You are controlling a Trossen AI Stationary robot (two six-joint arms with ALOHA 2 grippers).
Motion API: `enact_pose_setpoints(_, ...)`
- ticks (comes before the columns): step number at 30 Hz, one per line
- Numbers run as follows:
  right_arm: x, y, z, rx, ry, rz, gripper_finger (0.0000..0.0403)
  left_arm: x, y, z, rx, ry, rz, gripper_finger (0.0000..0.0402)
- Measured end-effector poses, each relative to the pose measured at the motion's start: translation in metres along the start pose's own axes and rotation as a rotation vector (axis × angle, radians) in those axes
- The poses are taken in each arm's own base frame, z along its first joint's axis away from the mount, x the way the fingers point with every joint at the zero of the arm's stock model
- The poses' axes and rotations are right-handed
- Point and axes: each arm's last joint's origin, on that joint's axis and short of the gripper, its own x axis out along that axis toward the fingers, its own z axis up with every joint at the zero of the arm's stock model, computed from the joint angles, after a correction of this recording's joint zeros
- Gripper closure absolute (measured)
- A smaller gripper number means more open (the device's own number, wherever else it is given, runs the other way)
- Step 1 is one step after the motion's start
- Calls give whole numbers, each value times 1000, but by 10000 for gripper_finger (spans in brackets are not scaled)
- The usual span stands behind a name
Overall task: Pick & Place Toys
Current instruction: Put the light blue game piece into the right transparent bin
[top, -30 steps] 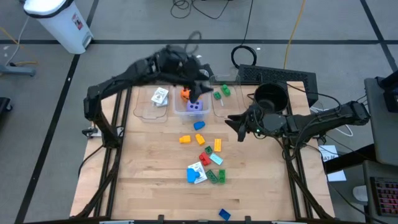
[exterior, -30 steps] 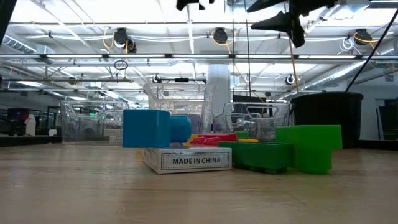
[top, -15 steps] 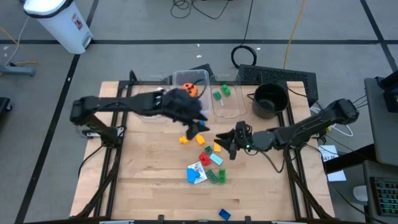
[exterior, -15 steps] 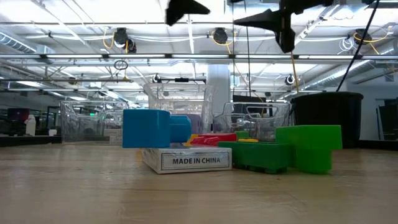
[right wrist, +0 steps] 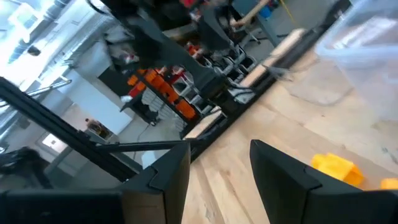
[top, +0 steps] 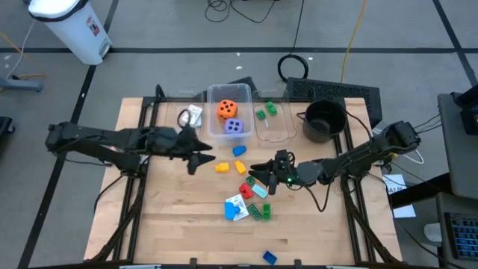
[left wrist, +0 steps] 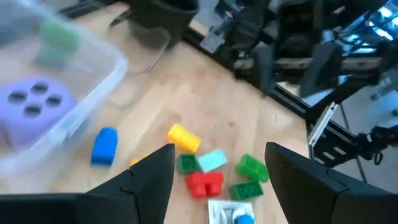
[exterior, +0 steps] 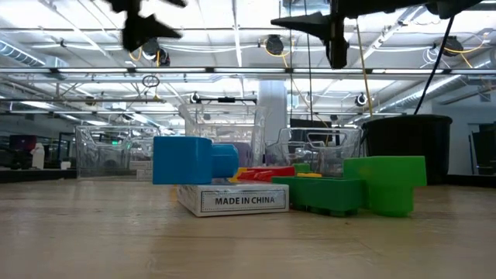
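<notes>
The right gripper (top: 258, 174) hung open and empty over the loose plastic bricks (top: 252, 187) mid-table, the left gripper (top: 199, 158) open nearby; those bricks looked light, rigid and slick, best pinched across flat opposite sides.

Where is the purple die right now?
High view: the purple die sits in the middle clear bin, beside the orange die.
</notes>
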Motion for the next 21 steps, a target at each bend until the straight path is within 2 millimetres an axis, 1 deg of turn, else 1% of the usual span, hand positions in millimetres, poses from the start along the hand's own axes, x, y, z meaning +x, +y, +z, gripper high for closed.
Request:
enact_pose_setpoints(4, -1, 3, 2, -52, 29, 46, 243, -10, 9, -29, -89, 19, -6, 151)
enact_pose_setpoints(8, 3, 13, 7, -106, 85, 66, 243, -5, 10, -57, -187, 50, -59, 151)
enact_pose_setpoints(12, 12, 31, 13, -237, 223, 23, 243, 5, 0, -80, -236, 33, -147, 151)
enact_pose_setpoints(16, 17, 45, 15, -388, 377, -13, 243, 19, -10, -98, -274, 45, -162, 151)
enact_pose_setpoints(18, 18, 52, 16, -433, 405, -7, 243, 24, -16, -105, -307, 62, -176, 151)
enact_pose_setpoints(21, 16, 53, 13, -462, 417, 1, 243, 33, -25, -118, -370, 100, -203, 151)
